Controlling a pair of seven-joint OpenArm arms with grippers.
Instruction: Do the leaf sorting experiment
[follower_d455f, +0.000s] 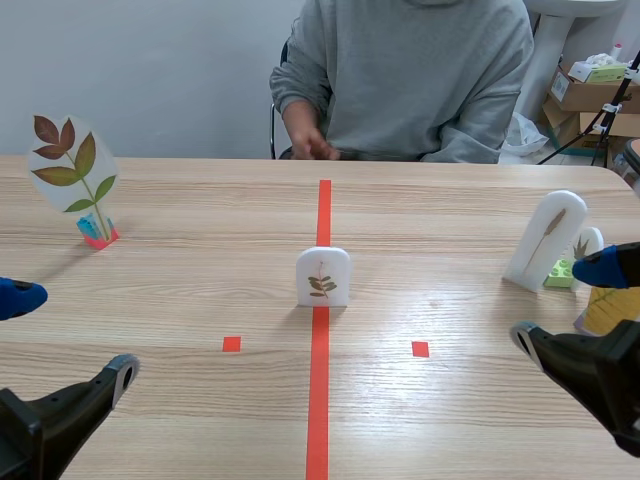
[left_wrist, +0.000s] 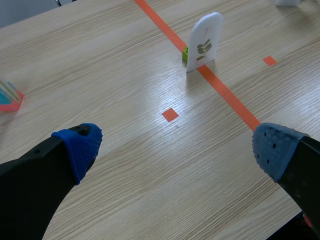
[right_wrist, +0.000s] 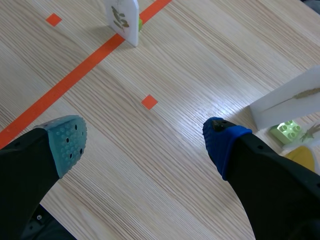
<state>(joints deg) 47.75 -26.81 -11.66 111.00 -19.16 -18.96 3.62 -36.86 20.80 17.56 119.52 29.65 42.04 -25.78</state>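
Wooden worktop: small white leaf card upright at middle, on orange line; clear leaf card in red-blue base near far left corner; tall white card, green block beside it, near right edge; person at far edge; left jaws wide open and right jaws part open, low at near corners.

Bright, even light falls from overhead on the table, so shadows stay soft and short. In the scene view the small white leaf card throws only a faint grey patch at its foot. Both wrist views show a whitish sheen on the wood grain. It is strongest beside the orange tape line in the left one and near the tall white card in the right.
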